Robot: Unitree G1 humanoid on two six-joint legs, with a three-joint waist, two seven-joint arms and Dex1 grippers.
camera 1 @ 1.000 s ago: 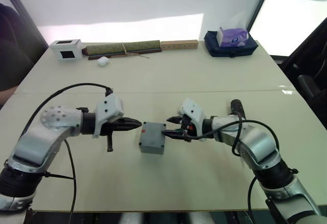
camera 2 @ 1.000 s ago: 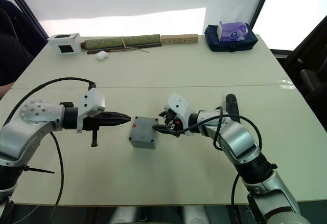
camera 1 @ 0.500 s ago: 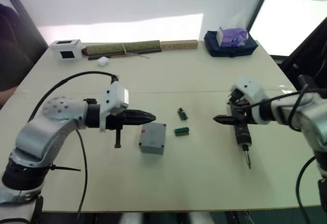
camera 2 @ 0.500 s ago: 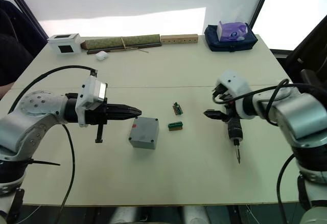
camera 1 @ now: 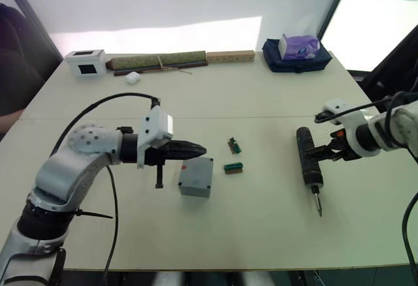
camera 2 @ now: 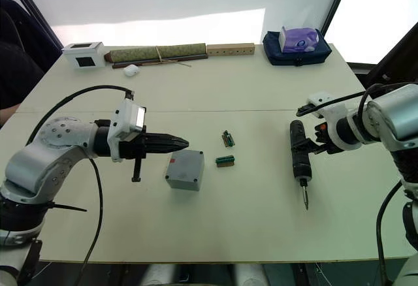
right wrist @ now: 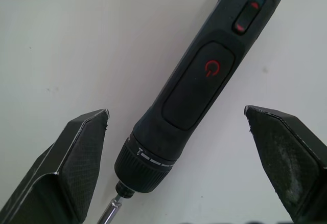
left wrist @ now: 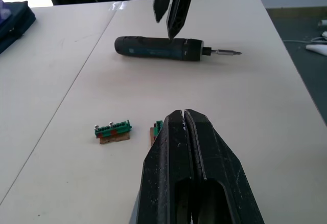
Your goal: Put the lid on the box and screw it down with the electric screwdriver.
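one electric screwdriver [right wrist: 199, 91] lies on the table between the spread right tool [right wrist: 179, 157] fingers.

Lab test bench: bare table [camera 1: 261, 103], green screw holders [camera 1: 232, 156], tissue box [camera 1: 298, 45].

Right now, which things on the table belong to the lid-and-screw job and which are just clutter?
Job:
- box, grey, by the left gripper
- electric screwdriver, lying flat by the open right gripper
- two green screw holders

Lying about:
- white box with dark window
- rolled mat
- wooden strip
- tissue pack
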